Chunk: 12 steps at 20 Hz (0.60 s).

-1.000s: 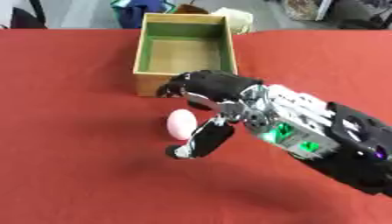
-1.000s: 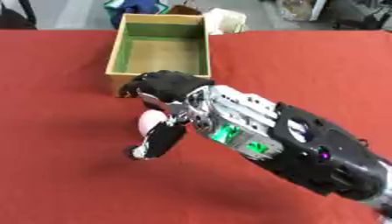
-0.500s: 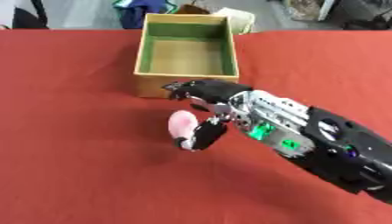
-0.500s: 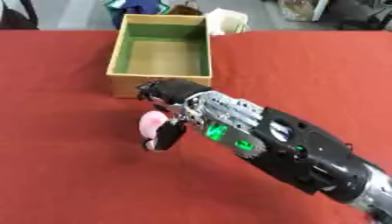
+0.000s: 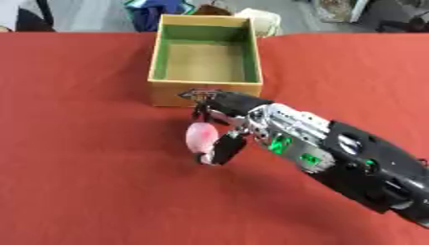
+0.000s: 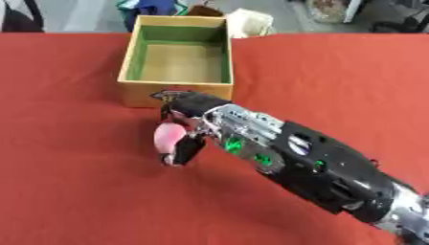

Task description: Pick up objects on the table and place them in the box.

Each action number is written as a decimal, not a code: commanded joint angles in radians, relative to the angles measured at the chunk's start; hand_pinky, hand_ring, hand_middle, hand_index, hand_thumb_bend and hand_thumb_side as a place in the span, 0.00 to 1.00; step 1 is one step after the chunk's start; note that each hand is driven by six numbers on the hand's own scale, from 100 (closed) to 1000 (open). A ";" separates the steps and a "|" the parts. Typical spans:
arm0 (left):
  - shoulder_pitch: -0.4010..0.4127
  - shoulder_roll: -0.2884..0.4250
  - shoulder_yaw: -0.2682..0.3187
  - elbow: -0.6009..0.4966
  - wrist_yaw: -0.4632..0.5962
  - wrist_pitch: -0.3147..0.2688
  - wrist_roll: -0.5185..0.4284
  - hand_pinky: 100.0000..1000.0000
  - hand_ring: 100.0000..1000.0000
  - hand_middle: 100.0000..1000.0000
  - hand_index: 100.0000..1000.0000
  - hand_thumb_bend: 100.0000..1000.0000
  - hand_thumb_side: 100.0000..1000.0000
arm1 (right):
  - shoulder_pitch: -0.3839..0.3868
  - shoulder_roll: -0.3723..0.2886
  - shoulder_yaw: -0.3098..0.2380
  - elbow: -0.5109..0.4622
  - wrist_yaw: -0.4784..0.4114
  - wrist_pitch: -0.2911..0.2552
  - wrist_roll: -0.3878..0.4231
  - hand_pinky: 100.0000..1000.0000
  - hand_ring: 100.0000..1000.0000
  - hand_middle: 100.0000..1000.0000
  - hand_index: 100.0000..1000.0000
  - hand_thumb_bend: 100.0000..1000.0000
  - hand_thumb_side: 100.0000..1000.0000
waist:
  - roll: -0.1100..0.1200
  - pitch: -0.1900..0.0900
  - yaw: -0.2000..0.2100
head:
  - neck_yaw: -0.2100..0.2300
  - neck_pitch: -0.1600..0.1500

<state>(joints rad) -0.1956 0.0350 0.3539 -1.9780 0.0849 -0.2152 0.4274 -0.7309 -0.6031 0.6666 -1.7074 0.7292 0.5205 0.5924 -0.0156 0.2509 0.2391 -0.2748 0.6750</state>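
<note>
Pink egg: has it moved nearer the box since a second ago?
No. The pink egg still lies about as far from the box front wall as before, with the right hand curled round it.

Red table (image 5: 75, 182), wooden box (image 5: 204, 88) on it

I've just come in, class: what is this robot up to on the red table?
The robot's right hand has its fingers and thumb curled round a small pink egg-shaped object on the red table, just in front of the wooden box. The box, green inside, looks empty. The object is not in it yet. The left hand is out of view.
</note>
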 commanded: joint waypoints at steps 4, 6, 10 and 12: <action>-0.013 0.012 -0.003 -0.022 0.006 -0.004 -0.006 0.35 0.31 0.32 0.51 0.00 0.75 | -0.025 -0.005 -0.003 0.001 -0.004 0.005 -0.041 0.43 0.68 0.48 0.69 0.01 0.06 | 0.002 -0.013 0.004 | -0.002 -0.012; -0.015 0.013 -0.003 -0.022 0.007 -0.005 -0.006 0.35 0.31 0.32 0.51 0.00 0.75 | -0.029 -0.006 0.003 0.008 0.033 -0.016 -0.056 0.40 0.66 0.47 0.67 0.00 0.00 | 0.002 -0.013 0.007 | -0.003 -0.012; -0.015 0.014 -0.001 -0.022 0.008 -0.006 -0.003 0.35 0.31 0.32 0.51 0.00 0.75 | -0.028 -0.007 0.006 0.010 0.098 -0.064 -0.068 0.32 0.60 0.41 0.57 0.00 0.00 | 0.001 -0.013 0.008 | -0.004 -0.010; -0.016 0.014 -0.001 -0.022 0.008 -0.006 -0.002 0.35 0.31 0.32 0.52 0.00 0.75 | -0.028 -0.014 0.004 -0.005 0.106 -0.076 -0.067 0.30 0.57 0.39 0.54 0.00 0.01 | 0.000 -0.013 0.006 | -0.003 -0.010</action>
<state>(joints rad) -0.2020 0.0349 0.3536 -1.9780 0.0878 -0.2185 0.4250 -0.7398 -0.6020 0.6790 -1.6934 0.8171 0.4559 0.5275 -0.0188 0.2519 0.2459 -0.2763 0.6748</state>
